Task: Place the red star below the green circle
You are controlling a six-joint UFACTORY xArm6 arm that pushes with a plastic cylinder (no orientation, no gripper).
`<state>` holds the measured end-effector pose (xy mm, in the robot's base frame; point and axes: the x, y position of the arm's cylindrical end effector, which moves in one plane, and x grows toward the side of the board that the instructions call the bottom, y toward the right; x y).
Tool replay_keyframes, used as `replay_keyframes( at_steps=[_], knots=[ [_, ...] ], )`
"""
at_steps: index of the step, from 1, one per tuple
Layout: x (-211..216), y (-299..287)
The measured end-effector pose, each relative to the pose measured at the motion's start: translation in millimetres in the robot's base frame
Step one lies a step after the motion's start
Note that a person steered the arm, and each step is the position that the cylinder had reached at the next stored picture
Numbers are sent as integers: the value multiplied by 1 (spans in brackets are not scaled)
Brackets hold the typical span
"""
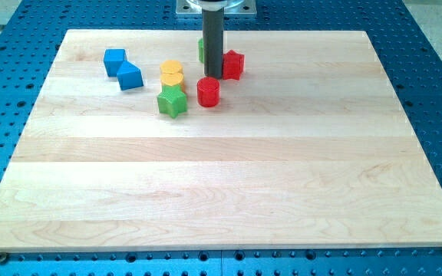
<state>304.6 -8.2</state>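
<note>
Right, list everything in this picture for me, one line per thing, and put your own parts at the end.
blue blocks: two, blue, touching, near the view's top left of the board
yellow blocks: two, yellow, stacked in the view, right of the blue ones
green star: one, green, just below the yellow blocks
red cylinder: one, red, right of the green star
red star: one, red, against the right side of the rod
green block: one, green, mostly hidden behind the rod, shape unclear
board: one, pale wood, fills most of the view
table: one, blue with holes, under the board
my tip: one, dark rod end, between the green block and the red star, above the red cylinder
</note>
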Motion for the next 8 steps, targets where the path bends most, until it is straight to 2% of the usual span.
replay_keyframes(
  at_steps=[1, 2, 3, 4, 5, 6, 7, 8],
  knots=[
    [25, 64],
    [-1, 132],
    [-28, 155],
    [-35, 155],
    [-38, 112],
    [-13, 46],
    [-47, 46],
    [-55, 25]
  ],
)
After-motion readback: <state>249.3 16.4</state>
